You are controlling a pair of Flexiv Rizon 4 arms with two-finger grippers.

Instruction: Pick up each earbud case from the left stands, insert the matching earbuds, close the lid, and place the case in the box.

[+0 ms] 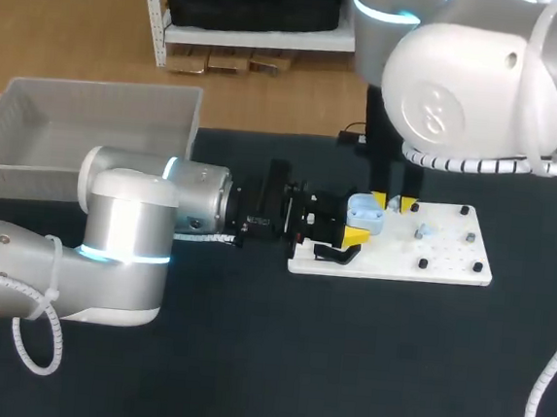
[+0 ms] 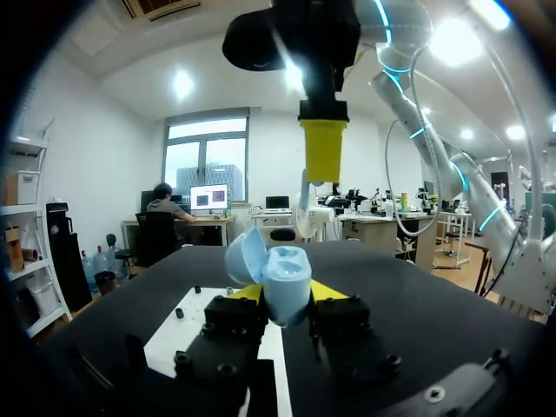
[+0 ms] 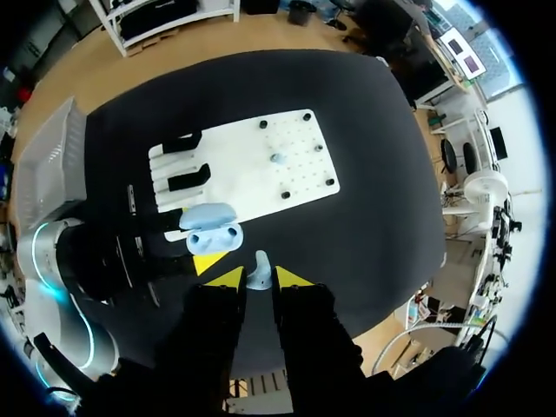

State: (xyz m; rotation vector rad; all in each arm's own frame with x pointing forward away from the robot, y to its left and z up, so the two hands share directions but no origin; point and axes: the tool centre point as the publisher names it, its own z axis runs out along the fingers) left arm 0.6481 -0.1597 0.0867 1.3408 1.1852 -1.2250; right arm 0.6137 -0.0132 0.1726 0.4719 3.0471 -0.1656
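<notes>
Earbud case (image 1: 364, 214) (image 2: 283, 276) (image 3: 213, 234), one smooth pale-blue rounded shell with its lid open, is sitting clamped in the left gripper (image 1: 357, 227) (image 2: 282, 295) at the flat white board's (image 1: 449, 267) edge. The right gripper (image 3: 258, 278) is pinching one earbud (image 3: 259, 266) just above it.

right tool (image 1: 393, 201): mostly hidden behind right arm (image 1: 475, 84) | board item (image 1: 426, 229): too small

We hold the earbud case (image 2: 282, 276) in our left gripper (image 2: 285, 294) over the left end of the white board (image 1: 449, 267); it is pale blue and rounded, lid open and tilted back, two sockets showing. One pale blue earbud (image 3: 258, 265) is pinched in our right gripper (image 3: 259, 278), just beside the case; another earbud (image 3: 274, 158) lies on the board; black stands (image 3: 187, 181) sit at its left end; the grey box (image 1: 90, 133) stands well apart, far left.
</notes>
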